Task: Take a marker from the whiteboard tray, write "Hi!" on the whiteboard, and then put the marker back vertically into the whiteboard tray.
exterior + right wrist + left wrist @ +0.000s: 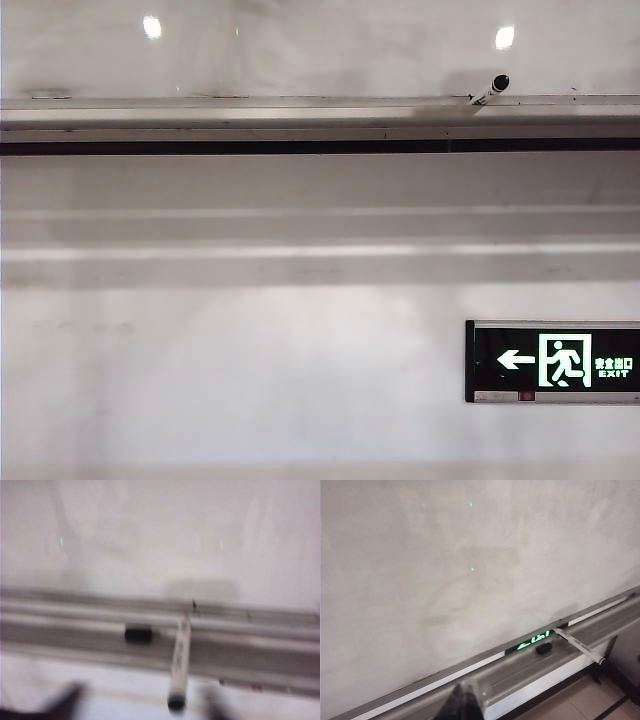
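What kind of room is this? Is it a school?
Maybe a classroom or meeting room, though I can't be sure. There's a big whiteboard with a whiteboard tray under it, a marker lying across the tray, and a lit green exit sign on the wall below.

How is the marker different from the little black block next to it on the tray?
The marker is long, slim and white with a dark end; the black block is short, stubby and all black. The marker lies across the whiteboard tray and sticks out past its front edge; the block sits wholly on the ledge. They lie apart, not touching. Both rest on the tray, and no hand holds either.
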